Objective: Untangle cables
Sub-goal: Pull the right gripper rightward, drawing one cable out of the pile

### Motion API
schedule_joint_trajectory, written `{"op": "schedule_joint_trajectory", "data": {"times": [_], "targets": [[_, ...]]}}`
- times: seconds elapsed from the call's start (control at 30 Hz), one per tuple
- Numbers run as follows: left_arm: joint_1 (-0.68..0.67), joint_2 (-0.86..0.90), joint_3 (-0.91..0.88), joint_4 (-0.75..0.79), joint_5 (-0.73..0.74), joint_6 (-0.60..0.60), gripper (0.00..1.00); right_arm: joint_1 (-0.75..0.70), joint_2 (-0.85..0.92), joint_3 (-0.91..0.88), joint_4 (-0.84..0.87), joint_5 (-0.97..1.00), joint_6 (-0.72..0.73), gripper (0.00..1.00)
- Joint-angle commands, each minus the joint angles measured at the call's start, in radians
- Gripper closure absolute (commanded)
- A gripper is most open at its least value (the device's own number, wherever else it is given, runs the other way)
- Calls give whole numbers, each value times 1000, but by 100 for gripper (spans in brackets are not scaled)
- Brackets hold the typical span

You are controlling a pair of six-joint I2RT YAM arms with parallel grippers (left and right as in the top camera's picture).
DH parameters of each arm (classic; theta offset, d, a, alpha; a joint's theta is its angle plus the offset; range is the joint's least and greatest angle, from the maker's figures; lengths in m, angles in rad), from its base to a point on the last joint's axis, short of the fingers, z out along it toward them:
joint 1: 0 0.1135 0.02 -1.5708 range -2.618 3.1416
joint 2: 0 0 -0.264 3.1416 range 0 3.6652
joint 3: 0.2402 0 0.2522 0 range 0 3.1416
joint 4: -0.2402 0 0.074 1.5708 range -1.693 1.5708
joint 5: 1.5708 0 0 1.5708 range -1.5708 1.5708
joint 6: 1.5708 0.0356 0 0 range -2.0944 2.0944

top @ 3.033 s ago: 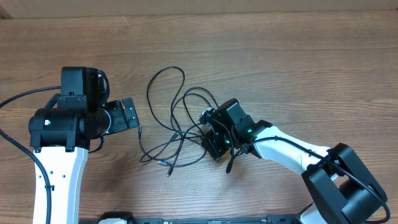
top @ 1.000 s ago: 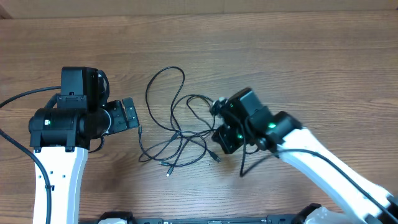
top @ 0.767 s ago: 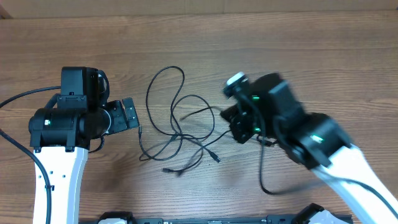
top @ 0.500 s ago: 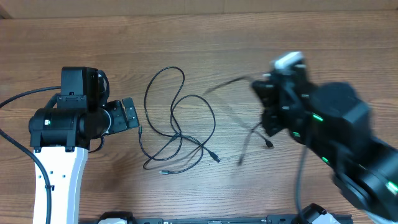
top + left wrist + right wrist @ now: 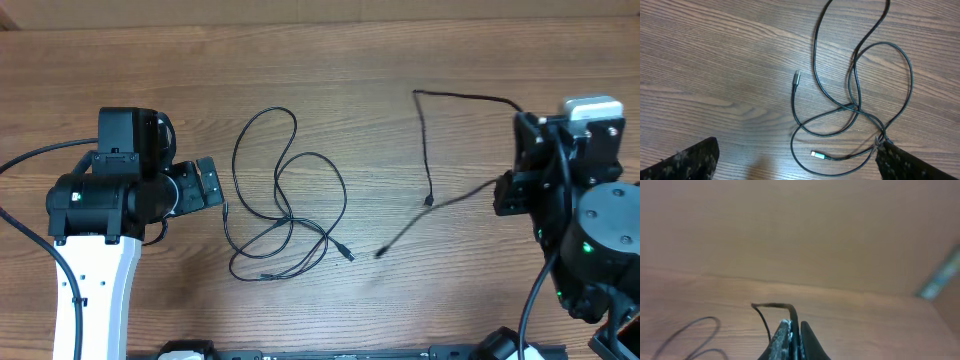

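Three cables: two lying tangled on the wooden table (image 5: 400,50), one held up in the air.
Looped cables (image 5: 290,215): flat in loose loops that cross each other, just right of the left gripper (image 5: 210,183).
Left gripper: jaws spread wide, grasping nothing.
Right gripper (image 5: 792,330): at the table's right side, fingers pinched tight on the third cable (image 5: 425,150).
Third cable: both ends trail left from that grip and stay clear of the loops.
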Motion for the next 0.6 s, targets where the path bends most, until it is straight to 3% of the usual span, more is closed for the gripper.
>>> {"op": "schedule_joint_trajectory", "data": {"times": [0.0,0.2,0.57], "targets": [[5,5,2,2,6,19,0,-4,-5,20,-31,176,132,96],[5,5,2,2,6,19,0,-42,-5,20,-129,297,260,96],[5,5,2,2,6,19,0,-300,-5,19,-192,339,262,96]]}}
